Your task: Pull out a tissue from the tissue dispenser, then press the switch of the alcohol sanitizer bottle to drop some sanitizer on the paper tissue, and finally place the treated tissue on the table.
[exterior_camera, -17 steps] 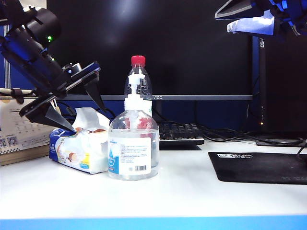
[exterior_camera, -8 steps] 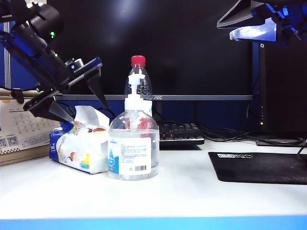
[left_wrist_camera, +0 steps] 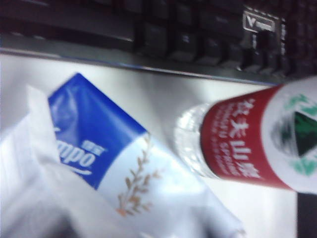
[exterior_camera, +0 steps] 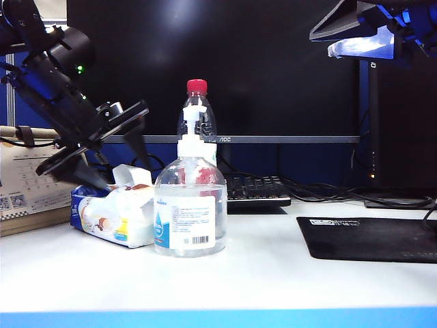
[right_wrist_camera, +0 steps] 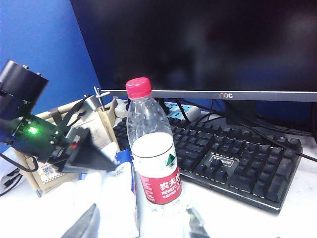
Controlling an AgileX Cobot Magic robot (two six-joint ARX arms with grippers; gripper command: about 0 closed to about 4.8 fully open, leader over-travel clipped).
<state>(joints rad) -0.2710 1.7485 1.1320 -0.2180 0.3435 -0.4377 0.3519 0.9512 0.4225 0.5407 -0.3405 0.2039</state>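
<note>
Left gripper [exterior_camera: 116, 160] part-open astride tissue [exterior_camera: 125, 175], nothing held; shallow pinch risks tearing. Right gripper [exterior_camera: 362, 31] parked high, open, empty.

The left gripper [exterior_camera: 113, 160] is angled steeply downward at the exterior view's left, jaws parted. The right gripper [exterior_camera: 362, 37] is held high at upper right, jaws spread.

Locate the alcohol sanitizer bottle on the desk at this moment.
In the exterior view the alcohol sanitizer bottle stands left of centre on the table, right beside the tissue dispenser and in front of the red-capped bottle.
</note>
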